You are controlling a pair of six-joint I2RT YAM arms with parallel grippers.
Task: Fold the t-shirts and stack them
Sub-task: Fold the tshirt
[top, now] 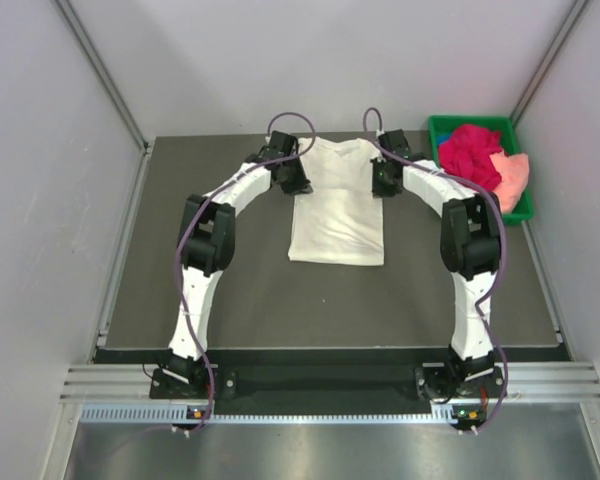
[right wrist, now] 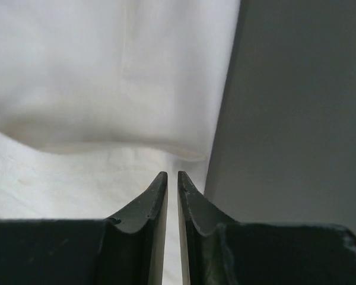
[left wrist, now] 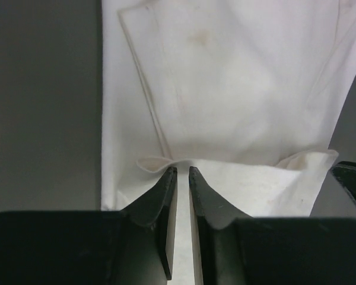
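1. Broadly, the dark bench (top: 230, 290) carries everything, and its middle serves as the folding area.
2. The cream-white t-shirt (top: 338, 215) lies flat at the centre of the frame. Its sleeves are turned in, so it makes a narrow rectangle, ready, I think, for a fold from the top down.
3. The green tray (top: 446, 124) at the upper right holds the magenta-red t-shirt (top: 470, 150) and the peach-pink t-shirt (top: 517, 175), both crumpled and not yet folded.
4. The left gripper (top: 292, 178) and the right gripper (top: 385, 178) sit partway down the two side edges of the white shirt. Each pair of fingers (left wrist: 160, 196) is almost together and seems to pinch the cloth edge, which curls up at the tips. Probably this lets both sides lift evenly.
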